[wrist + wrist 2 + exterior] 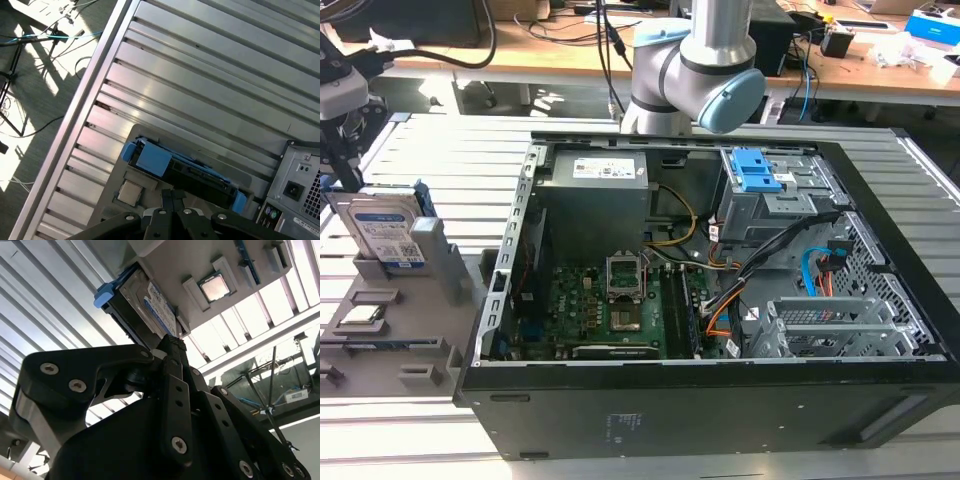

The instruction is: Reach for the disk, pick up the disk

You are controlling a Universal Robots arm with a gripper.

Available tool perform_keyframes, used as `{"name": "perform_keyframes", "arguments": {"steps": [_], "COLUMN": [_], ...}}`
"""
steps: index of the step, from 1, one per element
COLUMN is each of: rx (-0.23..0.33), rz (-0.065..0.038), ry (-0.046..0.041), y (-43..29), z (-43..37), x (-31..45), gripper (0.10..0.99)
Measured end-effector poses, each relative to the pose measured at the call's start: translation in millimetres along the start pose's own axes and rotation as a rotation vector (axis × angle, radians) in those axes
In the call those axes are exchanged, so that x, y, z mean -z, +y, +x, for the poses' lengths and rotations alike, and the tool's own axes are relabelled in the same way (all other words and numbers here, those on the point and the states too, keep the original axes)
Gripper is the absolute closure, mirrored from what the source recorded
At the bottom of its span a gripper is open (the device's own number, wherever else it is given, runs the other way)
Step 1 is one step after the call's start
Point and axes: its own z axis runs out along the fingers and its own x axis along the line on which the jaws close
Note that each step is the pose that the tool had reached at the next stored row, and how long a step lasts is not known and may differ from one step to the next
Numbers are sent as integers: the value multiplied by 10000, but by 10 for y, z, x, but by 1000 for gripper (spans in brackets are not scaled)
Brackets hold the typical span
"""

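We see the black linkage gripper [172, 196] in both wrist views, its fingers [172, 347] drawn together with nothing between them. It hangs just above the disk, a flat silver metal hard drive with a white-and-blue label and blue plastic side rails [147, 305], and we see no contact between them. In the exterior view, the disk [385, 235] stands on edge in a slot of the grey plastic holder tray [440, 260]. The tray sits on the slatted aluminium table [440, 150], to the exterior view's left of the open black computer case [720, 410]. A small square silver chip [131, 192] lies in the tray beside the disk.
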Motion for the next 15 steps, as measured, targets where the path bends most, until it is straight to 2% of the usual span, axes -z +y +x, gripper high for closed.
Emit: {"name": "perform_keyframes", "arguments": {"steps": [3, 5, 15], "rx": [227, 576, 1105], "rz": [0, 1, 1], "ry": [8, 22, 43], "y": [0, 0, 0], "z": [0, 0, -1], "x": [0, 0, 0], "gripper": [980, 980, 980]}}
